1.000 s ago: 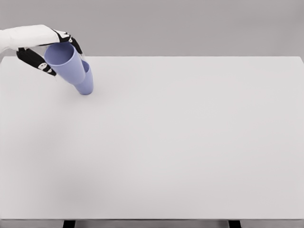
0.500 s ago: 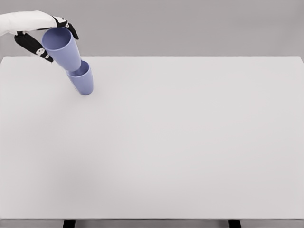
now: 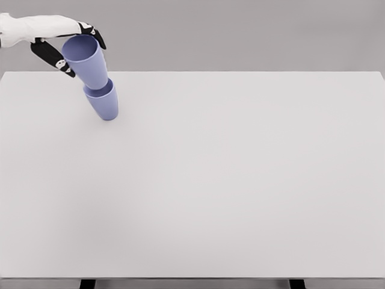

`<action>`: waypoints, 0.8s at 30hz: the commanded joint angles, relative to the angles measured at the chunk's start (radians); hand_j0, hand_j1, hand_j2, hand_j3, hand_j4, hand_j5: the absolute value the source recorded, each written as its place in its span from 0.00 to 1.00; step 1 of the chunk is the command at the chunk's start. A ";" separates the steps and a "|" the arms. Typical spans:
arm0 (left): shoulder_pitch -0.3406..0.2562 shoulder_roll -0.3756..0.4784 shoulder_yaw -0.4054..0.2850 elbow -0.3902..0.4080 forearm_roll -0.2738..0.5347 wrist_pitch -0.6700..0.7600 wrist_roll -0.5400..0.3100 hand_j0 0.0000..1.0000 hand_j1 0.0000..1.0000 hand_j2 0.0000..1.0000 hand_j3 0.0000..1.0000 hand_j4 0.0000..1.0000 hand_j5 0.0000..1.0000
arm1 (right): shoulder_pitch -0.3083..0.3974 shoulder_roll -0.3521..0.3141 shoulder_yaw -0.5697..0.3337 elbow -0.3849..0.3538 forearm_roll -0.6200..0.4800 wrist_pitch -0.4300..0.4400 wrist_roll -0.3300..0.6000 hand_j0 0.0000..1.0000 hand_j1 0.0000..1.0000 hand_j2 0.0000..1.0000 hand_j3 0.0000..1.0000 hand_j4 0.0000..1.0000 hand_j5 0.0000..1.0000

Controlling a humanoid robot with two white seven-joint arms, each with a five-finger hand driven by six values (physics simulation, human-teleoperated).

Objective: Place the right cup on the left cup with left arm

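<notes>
Two blue cups show at the table's far left. The lower cup [image 3: 103, 102] stands on the white table [image 3: 228, 180]. The upper cup [image 3: 87, 60] hangs above it, its base at the lower cup's rim, tilted so its mouth leans left. My left hand [image 3: 69, 45] reaches in from the upper left and its dark fingers curl around the upper cup near its rim. Whether the upper cup's base sits inside the lower cup or just above it I cannot tell. The right arm is out of view.
The table's far edge [image 3: 240, 71] runs just behind the cups, with a grey wall beyond. Two dark table legs [image 3: 88, 283] show under the front edge.
My left hand has moved the upper cup up and back from in front of the lower one and shifted it slightly right; it was hiding part of the lower cup a second ago. The lower cup stayed in place.
</notes>
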 commanded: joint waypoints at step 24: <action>0.012 -0.039 0.006 0.070 -0.001 0.002 -0.002 0.56 0.56 0.56 0.56 0.56 0.56 | 0.000 0.000 0.000 0.000 0.000 0.000 0.000 1.00 1.00 1.00 1.00 1.00 1.00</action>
